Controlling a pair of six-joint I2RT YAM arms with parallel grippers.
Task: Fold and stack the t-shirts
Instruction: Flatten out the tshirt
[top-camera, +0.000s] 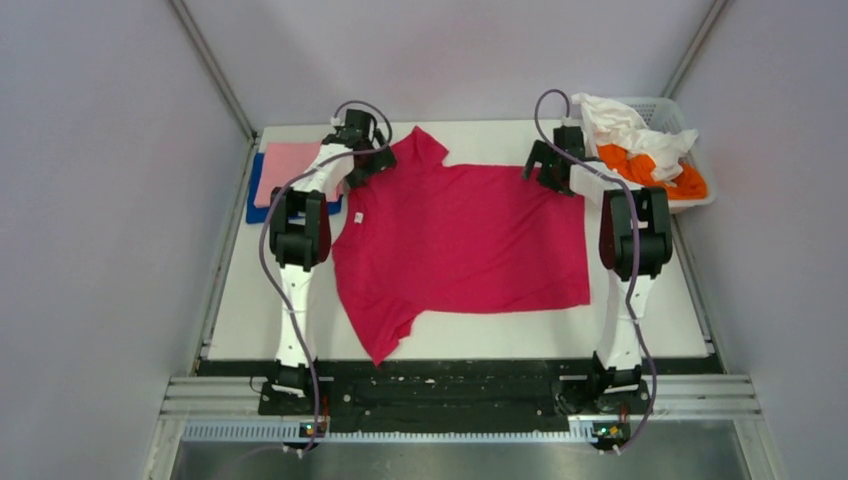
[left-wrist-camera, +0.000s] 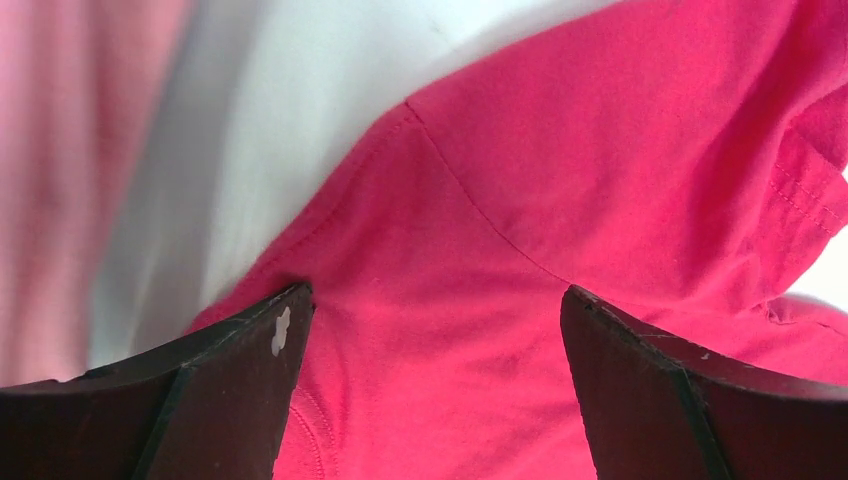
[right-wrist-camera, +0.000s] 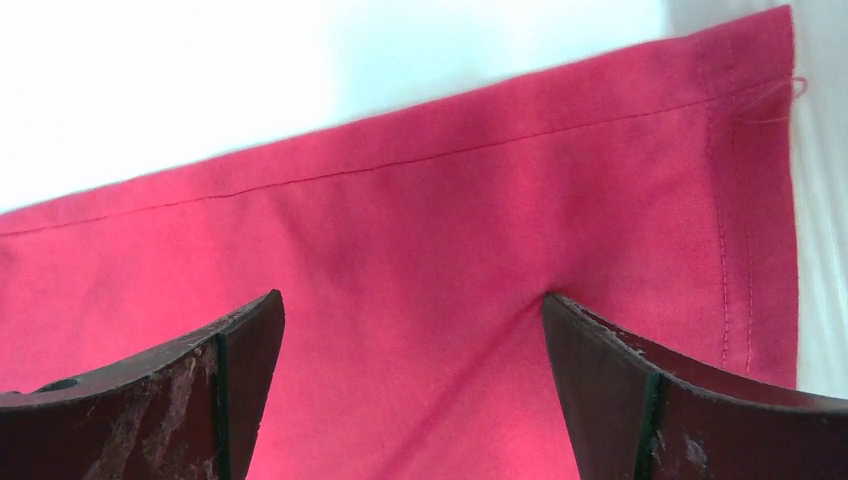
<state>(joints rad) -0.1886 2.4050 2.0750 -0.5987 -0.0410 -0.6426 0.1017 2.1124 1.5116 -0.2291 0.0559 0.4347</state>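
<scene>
A magenta-red t-shirt (top-camera: 460, 235) lies spread flat on the white table, collar to the left, hem to the right. My left gripper (top-camera: 372, 160) is open, fingertips down on the shirt at its far shoulder by the sleeve; cloth fills the left wrist view (left-wrist-camera: 560, 180) between the fingers (left-wrist-camera: 240, 380). My right gripper (top-camera: 545, 172) is open, pressing on the far hem corner, seen in the right wrist view (right-wrist-camera: 500, 220). A folded light pink shirt (top-camera: 288, 165) lies on a folded royal blue one (top-camera: 258, 210) at the far left. Orange (top-camera: 650, 172) and white (top-camera: 630, 128) shirts sit in the basket.
A white slotted plastic basket (top-camera: 690, 200) stands at the table's far right corner. Grey walls close in both sides and the back. A black rail runs along the near table edge (top-camera: 450, 368) by the arm bases.
</scene>
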